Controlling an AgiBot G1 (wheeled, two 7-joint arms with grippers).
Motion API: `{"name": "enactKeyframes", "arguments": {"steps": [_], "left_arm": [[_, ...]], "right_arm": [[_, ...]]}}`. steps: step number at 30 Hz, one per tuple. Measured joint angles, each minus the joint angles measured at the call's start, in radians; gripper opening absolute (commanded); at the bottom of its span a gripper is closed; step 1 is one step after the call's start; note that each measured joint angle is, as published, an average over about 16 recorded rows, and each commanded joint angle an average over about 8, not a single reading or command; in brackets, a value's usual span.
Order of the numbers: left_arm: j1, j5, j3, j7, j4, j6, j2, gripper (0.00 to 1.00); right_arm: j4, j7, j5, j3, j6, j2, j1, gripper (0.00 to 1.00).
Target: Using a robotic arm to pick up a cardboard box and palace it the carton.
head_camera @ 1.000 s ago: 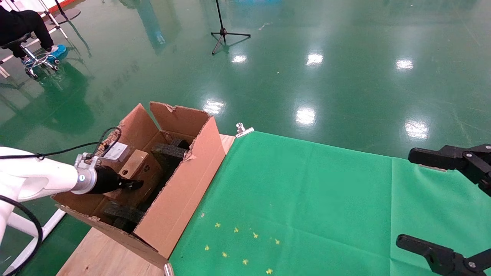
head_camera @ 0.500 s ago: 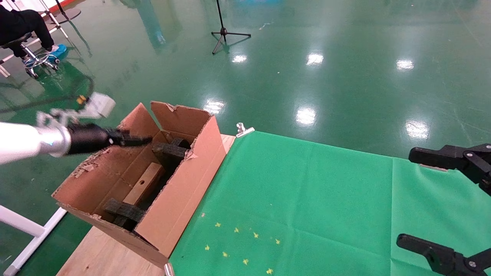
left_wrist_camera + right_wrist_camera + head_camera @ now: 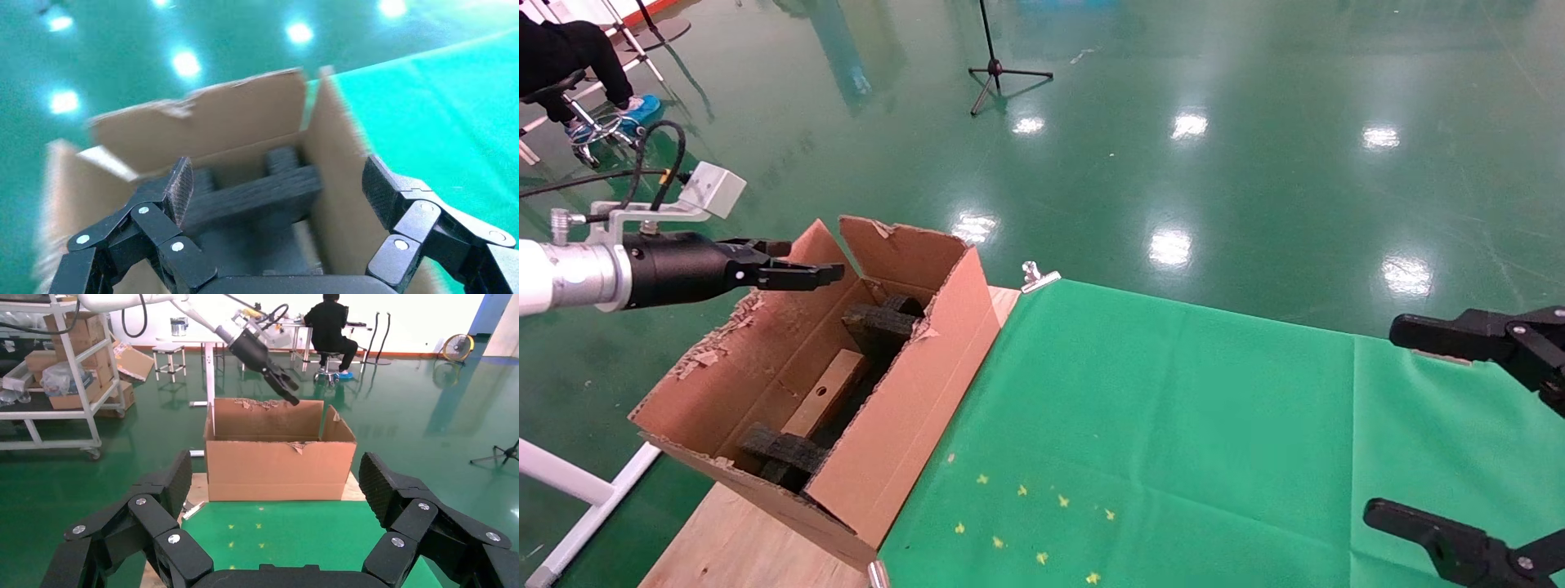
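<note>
**Left arm raised with empty claw spread; right claw parked open**

The robotic arm (image 3: 568,273) on the robot's left reaches forward and rightward, sloping downward, its silver wrist ring leading into a black claw body. A white block sits on a bracket above the wrist, with a black cable looping back from it. The left claw (image 3: 793,265) holds nothing; its two fingers (image 3: 180,187) stand wide apart, ribbed pads facing each other. The right wrist view shows this arm farther off, angled downward with the fingertips lowest.

The right claw (image 3: 1459,425) sits at the robot's far right, its black fingers (image 3: 379,484) spread wide and empty.
</note>
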Motion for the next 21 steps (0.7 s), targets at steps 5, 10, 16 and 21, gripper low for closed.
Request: {"name": "enactKeyframes", "arguments": {"steps": [5, 10, 16, 21], "left_arm": [[0.042, -0.042, -0.038, 0.015, -0.066, 0.032, 0.005, 1.0], [0.086, -0.086, -0.079, 0.031, -0.135, 0.065, 0.01, 1.0], [0.136, -0.136, -0.124, 0.049, -0.213, 0.101, 0.017, 1.0], [0.175, -0.175, -0.16, 0.063, -0.274, 0.131, 0.022, 1.0]], "right_arm": [[0.0, 0.0, 0.0, 0.0, 0.0, 0.0, 0.0, 1.0], [0.0, 0.0, 0.0, 0.0, 0.0, 0.0, 0.0, 1.0], [0.0, 0.0, 0.0, 0.0, 0.0, 0.0, 0.0, 1.0], [0.0, 0.0, 0.0, 0.0, 0.0, 0.0, 0.0, 1.0]]}}
